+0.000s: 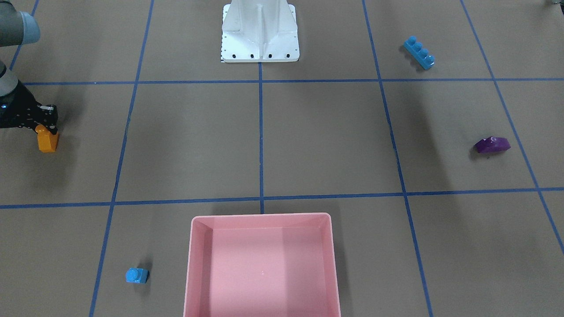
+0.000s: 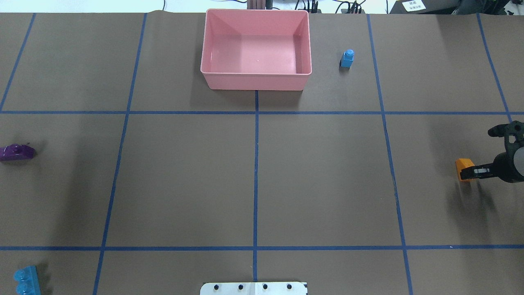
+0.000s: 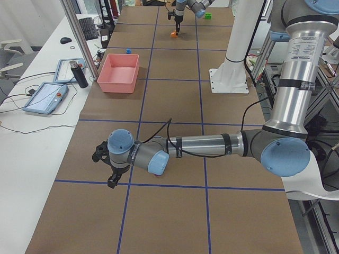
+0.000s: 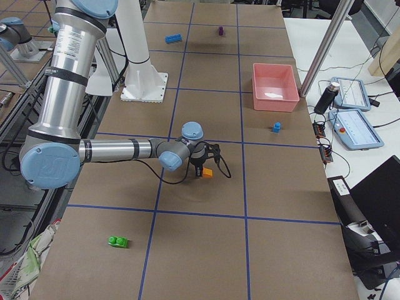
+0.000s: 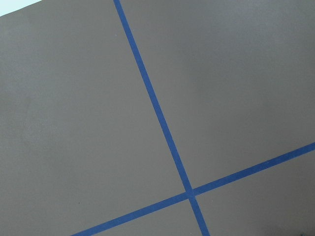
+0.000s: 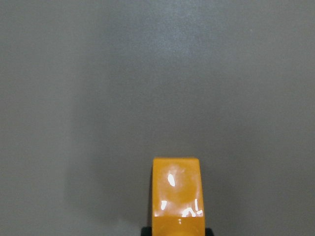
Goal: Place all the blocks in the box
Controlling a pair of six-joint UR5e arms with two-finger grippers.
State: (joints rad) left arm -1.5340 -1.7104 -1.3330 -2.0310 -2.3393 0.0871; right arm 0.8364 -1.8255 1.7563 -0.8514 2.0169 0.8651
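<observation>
My right gripper (image 1: 46, 131) is shut on the orange block (image 1: 47, 141), which fills the bottom of the right wrist view (image 6: 176, 191) and rests on the table (image 2: 464, 166). The pink box (image 1: 262, 216) stands empty at the table's far side (image 2: 256, 82). The tiny blue block (image 2: 347, 58) stands beside the box. The purple block (image 2: 16, 152) and the long blue block (image 2: 25, 280) lie on my left side. The green block (image 4: 117, 241) lies beyond my right arm. My left gripper (image 3: 108, 169) hovers low over bare table; it is open.
The white base plate (image 2: 254, 288) sits at the near middle edge. Blue tape lines (image 5: 162, 128) grid the brown table. Tablets (image 4: 356, 128) and a dark bottle (image 4: 324, 99) lie on the side table beyond the box.
</observation>
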